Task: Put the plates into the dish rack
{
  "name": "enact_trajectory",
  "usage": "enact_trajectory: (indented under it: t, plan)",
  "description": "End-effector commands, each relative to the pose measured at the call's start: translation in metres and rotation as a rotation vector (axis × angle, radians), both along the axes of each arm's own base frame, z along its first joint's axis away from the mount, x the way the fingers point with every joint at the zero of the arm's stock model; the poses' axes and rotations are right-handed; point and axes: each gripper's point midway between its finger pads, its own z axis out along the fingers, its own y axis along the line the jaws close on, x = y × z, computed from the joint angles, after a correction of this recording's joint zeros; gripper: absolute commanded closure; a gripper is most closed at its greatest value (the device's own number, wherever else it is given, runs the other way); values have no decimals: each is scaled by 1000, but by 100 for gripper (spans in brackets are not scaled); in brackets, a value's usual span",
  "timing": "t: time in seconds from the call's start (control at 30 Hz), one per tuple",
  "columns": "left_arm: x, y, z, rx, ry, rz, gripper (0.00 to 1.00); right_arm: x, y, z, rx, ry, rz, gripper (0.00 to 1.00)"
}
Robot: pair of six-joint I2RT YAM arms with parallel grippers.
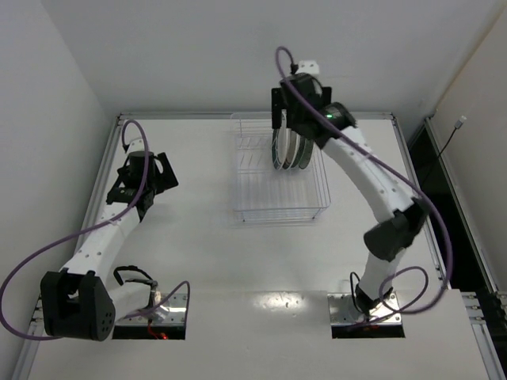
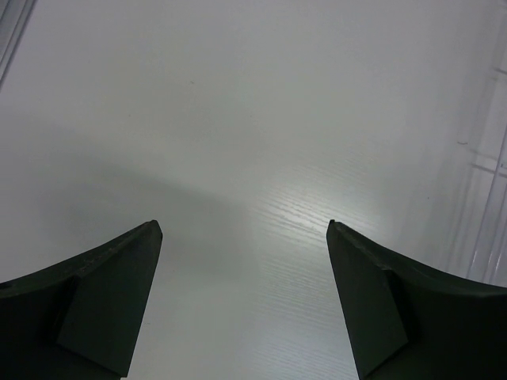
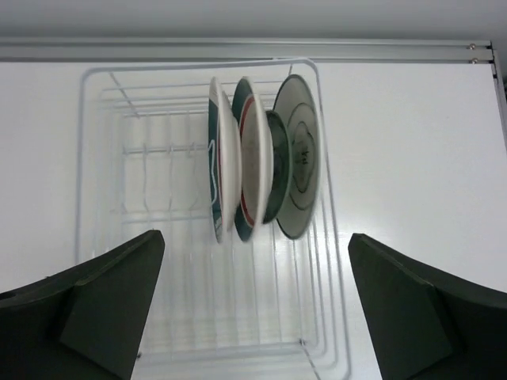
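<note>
The dish rack of thin white wire stands at the table's far middle. Several plates stand upright in its far slots. In the right wrist view they read left to right: a white plate with teal rim, another with a red ring, a smaller teal plate, and a grey-white plate with a dark drawing. My right gripper is open and empty above the plates. My left gripper is open and empty over bare table, left of the rack.
The rack's near half holds no plates. A corner of the rack's wire shows at the right of the left wrist view. An aluminium rail runs along the table's far edge, and another along the left side.
</note>
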Motion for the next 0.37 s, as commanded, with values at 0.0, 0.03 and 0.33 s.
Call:
enact_trajectory:
  t: [0.0, 0.03, 0.33]
  plan:
    - [5, 2, 35, 18, -105, 7, 17, -58, -31, 71, 102, -28, 147, 0]
    - [6, 0, 35, 12, -104, -2, 17, -70, -34, 43, 91, 51, 168, 0]
    - [6, -18, 35, -38, -121, -98, 17, -178, -15, -60, 327, 114, 479, 0]
